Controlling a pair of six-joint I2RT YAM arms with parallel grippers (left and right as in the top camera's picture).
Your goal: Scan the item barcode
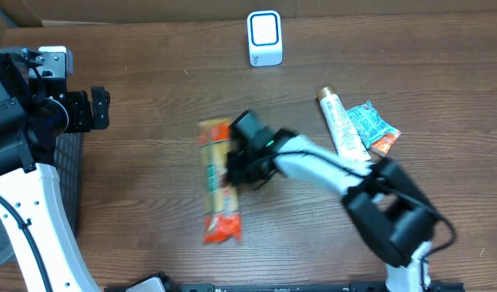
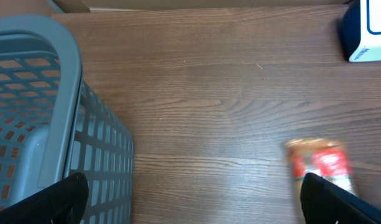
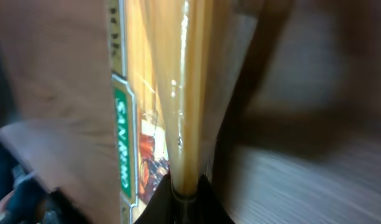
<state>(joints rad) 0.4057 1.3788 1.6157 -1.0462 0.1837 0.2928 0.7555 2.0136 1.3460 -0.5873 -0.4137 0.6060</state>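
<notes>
Item: snack packet [image 1: 218, 180], long, orange, blurred; sat at mid-table. R gripper [image 1: 234, 169] was clamped on its edge, approx. mid-length. L gripper [image 1: 100, 109]: jaws spread wide, held nothing, over grey basket [image 2: 69, 56]. Scanner [image 1: 264, 38] at far edge, well apart. Tube [image 1: 341, 123] and teal sachet [image 1: 368, 122] lay to the right.

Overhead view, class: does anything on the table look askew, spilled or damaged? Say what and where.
Nothing spilled or damaged. Only the long snack packet mid-table stands out: it looks blurred, and the right gripper, jaws shut, pinches its edge. The scanner stands upright.
</notes>
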